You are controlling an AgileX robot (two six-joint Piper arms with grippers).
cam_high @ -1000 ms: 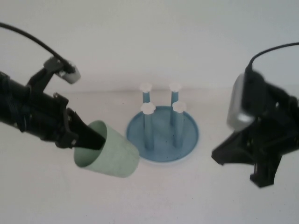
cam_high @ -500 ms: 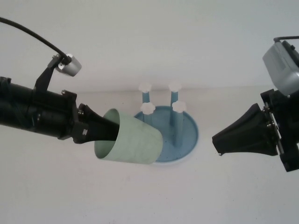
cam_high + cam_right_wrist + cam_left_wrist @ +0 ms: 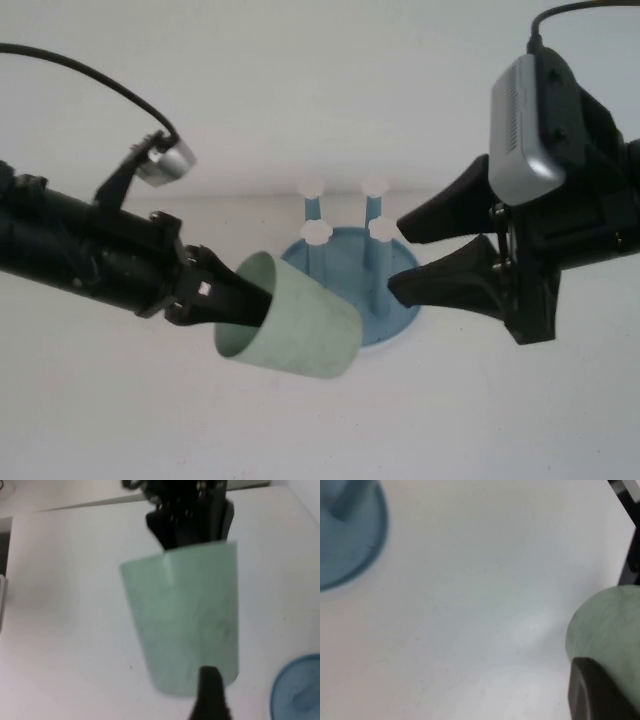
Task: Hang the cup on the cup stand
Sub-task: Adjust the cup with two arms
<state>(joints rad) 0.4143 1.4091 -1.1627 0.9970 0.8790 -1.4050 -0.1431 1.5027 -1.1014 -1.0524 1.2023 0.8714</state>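
The left gripper is clamped on the rim of the cup, one finger reaching inside the mouth, and holds it on its side above the desk, just in front of the cup stand. The cup's closed bottom faces the right gripper, which hangs close by with its jaws spread and nothing between them.

The grip looks thin: one pinch on a smooth rim, so I'd expect the cup to swivel or slip if the two arms tug against each other. A handover that lets go too soon would drop it onto the desk.

The four white-capped pegs stand just behind the cup, and the right gripper sits right over the base, crowding any approach to them. Nothing else lies on the desk.
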